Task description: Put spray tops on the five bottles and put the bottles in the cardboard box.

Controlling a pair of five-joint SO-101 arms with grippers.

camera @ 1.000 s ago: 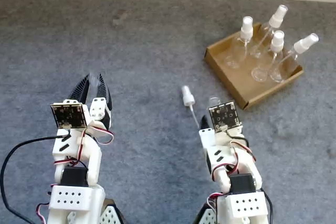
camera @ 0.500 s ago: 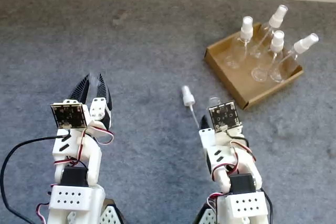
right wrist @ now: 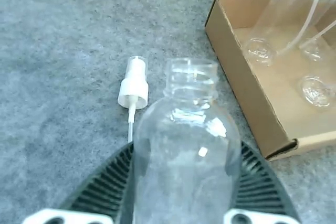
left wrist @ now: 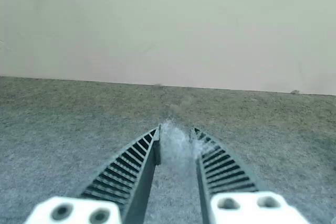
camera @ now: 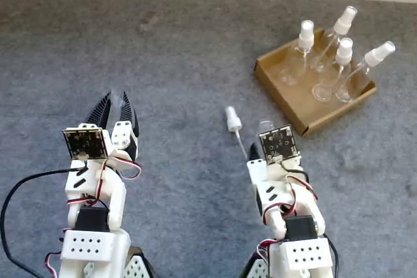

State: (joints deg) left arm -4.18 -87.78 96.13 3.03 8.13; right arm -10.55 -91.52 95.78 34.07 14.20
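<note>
The right claw (right wrist: 186,148) is gripping the last uncapped bottle (right wrist: 189,114) around its body. Its jaws are pressing on both sides of the glass, and the open neck is pointing away from the arm, towards the far side of the grey tabletop (camera: 182,50). The matching spray top (camera: 232,120) is lying on its side just beside the bottle's neck, with its thin dip tube trailing back towards the arm. Near by, the cardboard box (right wrist: 247,85) is already holding four capped bottles (camera: 343,51), which are leaning side by side with their white tops pointing out.

The left claw (camera: 115,99) is hovering well apart from the box. Its jaws are standing part open and gripping nothing that can be made out, though a pale wisp (left wrist: 176,145) is showing between the tips; what it is cannot be told.

The job appears to be entering its final round: four of the five bottles are looking finished, and the fifth is waiting for its top. The next move is likely calling for the free left claw to cross over, pick up the loose spray top by its head, thread the tube into the open neck and seat it, while the right claw is steadying the bottle.
</note>
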